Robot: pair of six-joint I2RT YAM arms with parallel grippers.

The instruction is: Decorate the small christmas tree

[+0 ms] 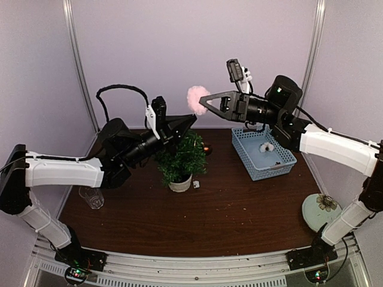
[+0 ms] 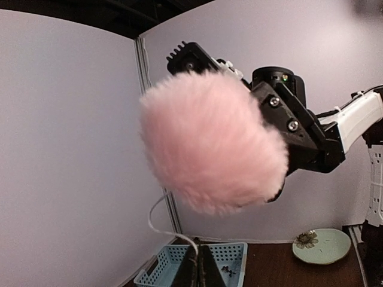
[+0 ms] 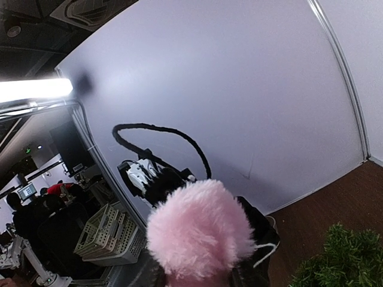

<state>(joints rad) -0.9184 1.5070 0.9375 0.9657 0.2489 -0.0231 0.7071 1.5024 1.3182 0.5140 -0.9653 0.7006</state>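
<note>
The small christmas tree (image 1: 181, 156) stands in a white pot (image 1: 181, 184) at mid-table; its green sprigs (image 3: 347, 258) show at the lower right of the right wrist view. Above it hangs a fluffy pink pom-pom (image 1: 195, 98) (image 2: 212, 143) (image 3: 200, 233), with my right gripper (image 1: 202, 100) (image 3: 197, 278) partly open beside it. A thin white string (image 2: 150, 215) loops down from the pom-pom into my left gripper (image 1: 192, 118) (image 2: 200, 254), which is shut on the string's end, just below and left of the pom-pom.
A light-blue basket (image 1: 263, 156) (image 2: 161, 265) with a few small ornaments sits at the back right. A pale green plate (image 1: 321, 210) (image 2: 323, 245) lies at the right edge. A clear glass cup (image 1: 91, 197) stands at the front left.
</note>
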